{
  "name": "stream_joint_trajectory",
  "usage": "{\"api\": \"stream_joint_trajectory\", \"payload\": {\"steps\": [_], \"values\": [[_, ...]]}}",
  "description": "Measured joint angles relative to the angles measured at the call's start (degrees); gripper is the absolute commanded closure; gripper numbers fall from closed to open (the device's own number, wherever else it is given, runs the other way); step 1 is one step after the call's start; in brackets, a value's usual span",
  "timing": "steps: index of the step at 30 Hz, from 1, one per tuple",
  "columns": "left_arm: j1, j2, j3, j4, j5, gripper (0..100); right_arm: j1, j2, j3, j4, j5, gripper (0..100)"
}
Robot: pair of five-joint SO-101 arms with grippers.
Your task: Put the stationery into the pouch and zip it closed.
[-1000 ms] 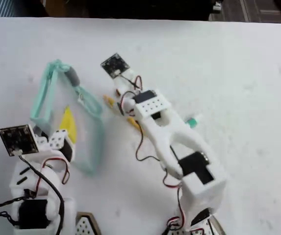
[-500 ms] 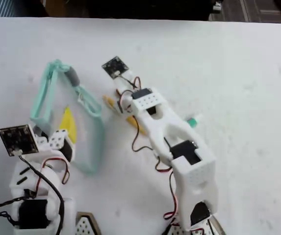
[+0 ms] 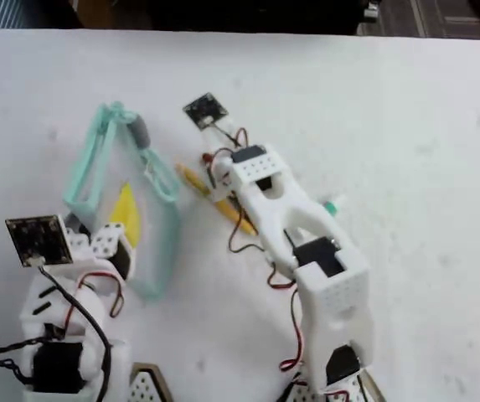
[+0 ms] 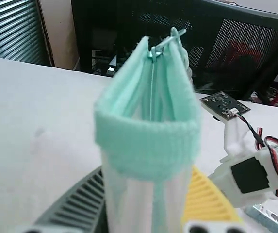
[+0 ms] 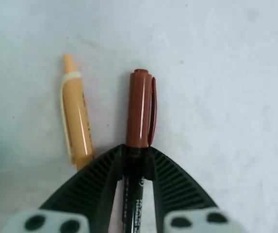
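**Inspector:** State of the right gripper (image 5: 135, 149)?

**Recorder:** Narrow, pinched on the brown-capped pen (image 5: 139, 109). Grip on the black barrel just behind the cap. Impossible to tell whether lifted or touching the table (image 3: 407, 109).

**Inspector:** Next outward?

**Recorder:** Orange pen (image 5: 75, 119), flat on the table just beside the brown-capped pen. Roughly parallel to it, not touching, outside the fingers. From above, same orange pen (image 3: 191, 177) between the pouch and the right arm (image 3: 307, 243), partly tucked beneath that arm.

**Inspector:** State of the left gripper (image 4: 148, 171)?

**Recorder:** Closed on the pouch (image 4: 148, 136). Near end of it clamped between a grey finger (image 4: 75, 206) and a yellow finger (image 4: 204, 201).

**Inspector:** Position and condition of the pouch?

**Recorder:** On the left arm's side of the table, running away from the left gripper. Near the orange pen but apart from it. Mint rim (image 3: 85, 167) spread into an open loop, mouth unzipped. Zip pull (image 4: 162, 44) at the far end, away from the fingers.

**Inspector:** Anything further out?

**Recorder:** Small teal item (image 3: 333, 206) on the table, just beside the right arm, on the side away from the pouch. Nature not determinable.
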Motion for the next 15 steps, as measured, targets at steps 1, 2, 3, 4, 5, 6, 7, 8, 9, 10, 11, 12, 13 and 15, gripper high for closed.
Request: {"api": "stream_joint_trajectory", "payload": {"steps": [1,2,3,4,5,6,7,8,9,10,11,12,13,15], "values": [[0.0,0.0,0.0,0.0,0.0,83,0.2,0.0,-0.9,1.5,0.0,98.2],[0.0,0.0,0.0,0.0,0.0,83,0.4,0.0,-1.7,2.7,0.0,98.2],[0.3,0.0,0.0,0.0,0.0,83,0.5,-0.1,-2.5,4.0,0.0,98.2],[0.7,0.0,0.0,0.0,0.0,83,0.7,-0.1,-3.3,5.3,0.0,98.2],[1.4,0.0,0.0,0.0,0.0,83,1.0,-0.4,-4.0,6.2,0.0,98.2],[2.4,0.0,0.0,0.0,0.0,83,1.1,-0.8,-4.7,7.0,0.0,98.2],[3.3,-0.1,0.0,0.0,-0.1,83,1.2,-1.1,-5.4,7.6,0.0,98.2],[4.0,-0.1,0.0,0.0,-0.1,83,1.2,-1.8,-6.0,8.4,0.0,98.2],[4.7,-0.1,0.0,0.0,-0.4,83,1.2,-2.3,-6.7,9.1,0.0,98.2],[5.0,-0.1,0.0,0.0,-1.4,83,1.2,-3.0,-7.2,9.9,0.0,98.2],[5.3,-0.1,0.0,0.0,-2.4,83,1.2,-3.7,-7.6,10.8,0.0,98.2],[5.5,-0.1,0.0,0.0,-2.9,82,1.2,-4.5,-7.6,11.6,0.0,98.2],[5.6,-0.1,0.0,0.0,-3.3,80,1.2,-5.4,-7.6,12.3,0.0,98.2],[5.7,-0.1,0.0,0.0,-3.5,77,1.2,-7.2,-7.6,13.5,0.0,98.2]]}}
